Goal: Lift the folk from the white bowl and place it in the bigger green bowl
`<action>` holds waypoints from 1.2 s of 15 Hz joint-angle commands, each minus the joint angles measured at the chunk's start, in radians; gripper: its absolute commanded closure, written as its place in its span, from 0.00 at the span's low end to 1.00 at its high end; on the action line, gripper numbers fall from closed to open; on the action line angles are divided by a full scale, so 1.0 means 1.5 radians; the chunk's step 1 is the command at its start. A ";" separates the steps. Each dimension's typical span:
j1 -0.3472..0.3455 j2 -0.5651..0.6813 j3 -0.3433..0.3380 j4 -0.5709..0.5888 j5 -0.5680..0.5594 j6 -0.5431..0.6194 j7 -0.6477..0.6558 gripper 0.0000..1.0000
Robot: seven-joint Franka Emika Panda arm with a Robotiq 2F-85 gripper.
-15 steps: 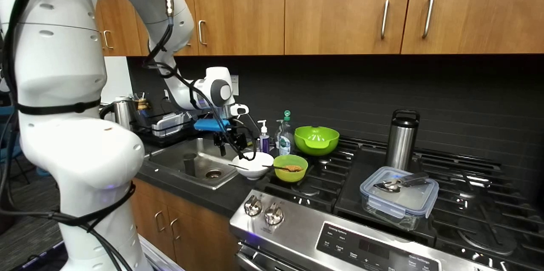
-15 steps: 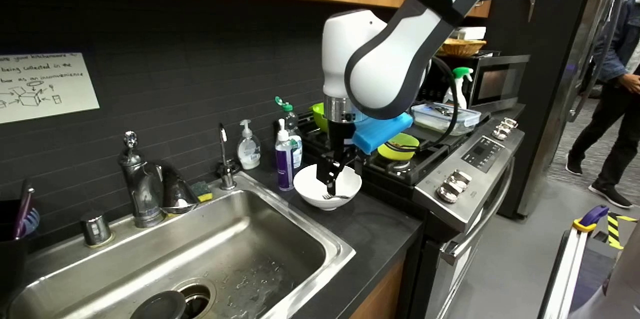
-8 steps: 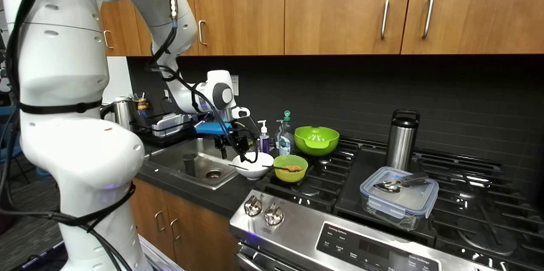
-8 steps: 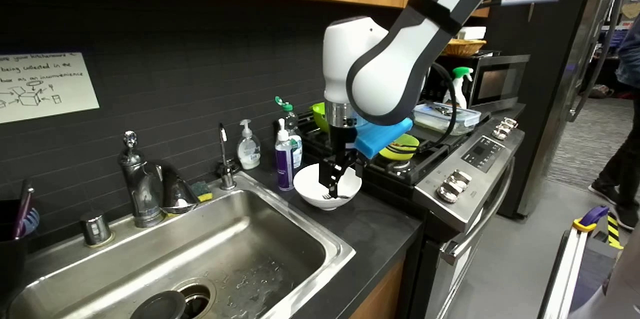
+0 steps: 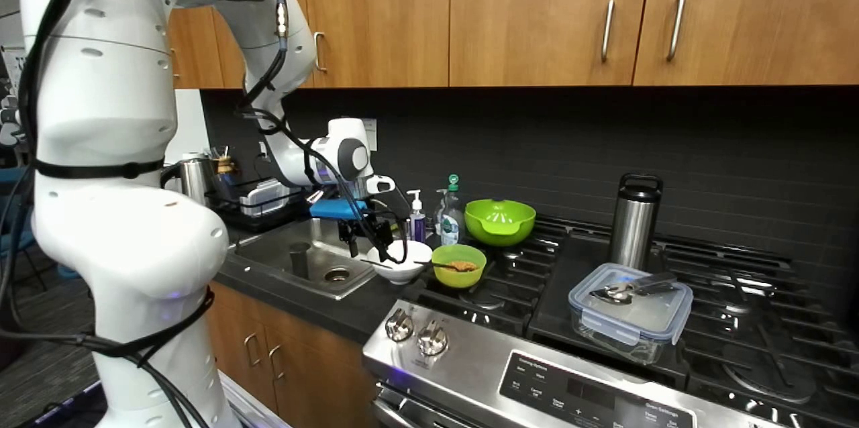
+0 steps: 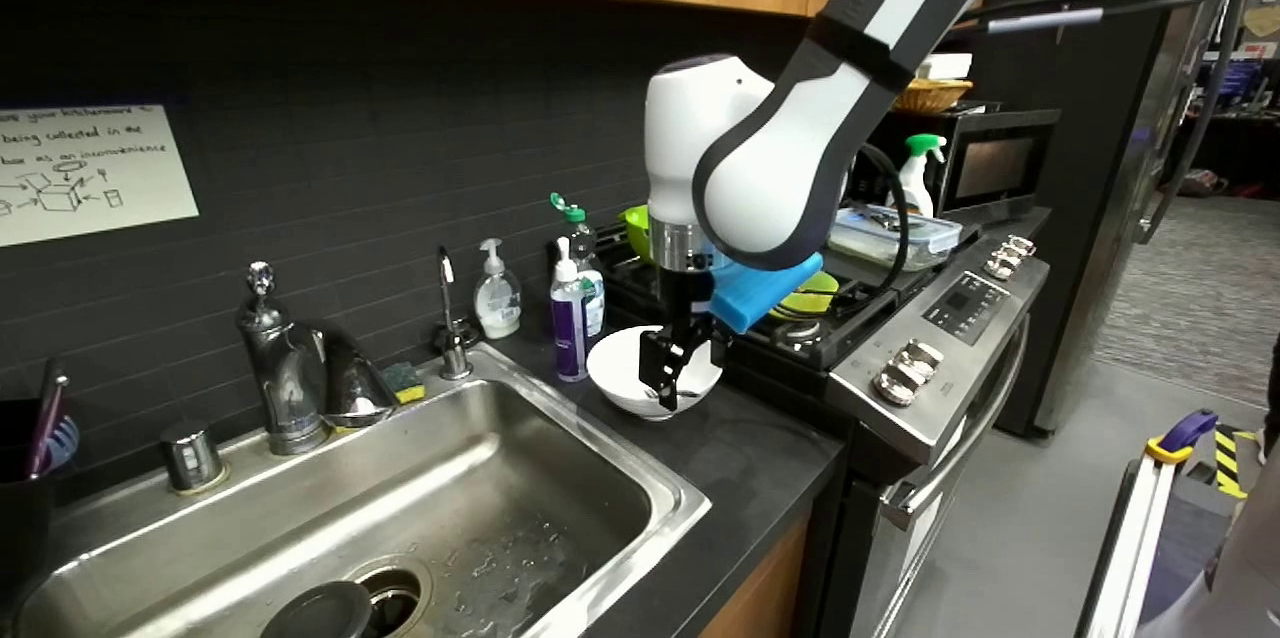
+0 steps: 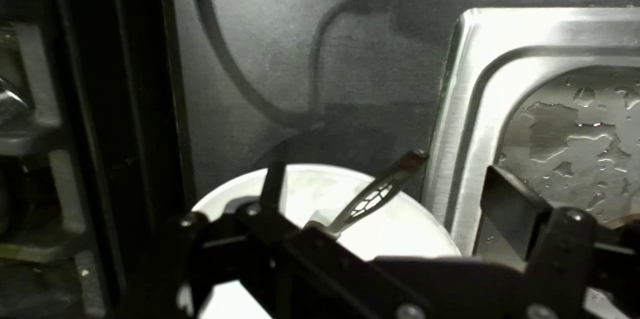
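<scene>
The white bowl [image 5: 402,275] stands on the dark counter between sink and stove; it also shows in an exterior view [image 6: 618,373] and in the wrist view [image 7: 400,234]. The fork lies in it, its patterned dark handle [image 7: 372,200] leaning out over the rim toward the sink. My gripper [image 7: 392,191] is open and low over the bowl. In the wrist view its fingers stand wide apart, one on each side of the handle, touching nothing visible. The fork's head is hidden behind the gripper there. The bigger green bowl [image 5: 500,221] stands at the back of the stove.
The smaller yellow-green bowl [image 5: 446,275] with brown food and a utensil stands beside the white bowl. Soap bottles [image 6: 570,318] stand behind it. The sink [image 6: 560,478] is alongside. A clear lidded container [image 5: 631,321] and a steel flask [image 5: 632,227] are on the stove.
My gripper has moved down toward the white bowl, staying open. The fork and bowls have not moved. A person in the background has left the view almost entirely.
</scene>
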 commanded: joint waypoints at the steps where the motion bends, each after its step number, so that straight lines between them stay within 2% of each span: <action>1: 0.009 0.010 -0.014 0.005 -0.011 0.010 -0.005 0.00; 18: 0.011 0.014 -0.016 0.008 -0.003 -0.006 -0.013 0.00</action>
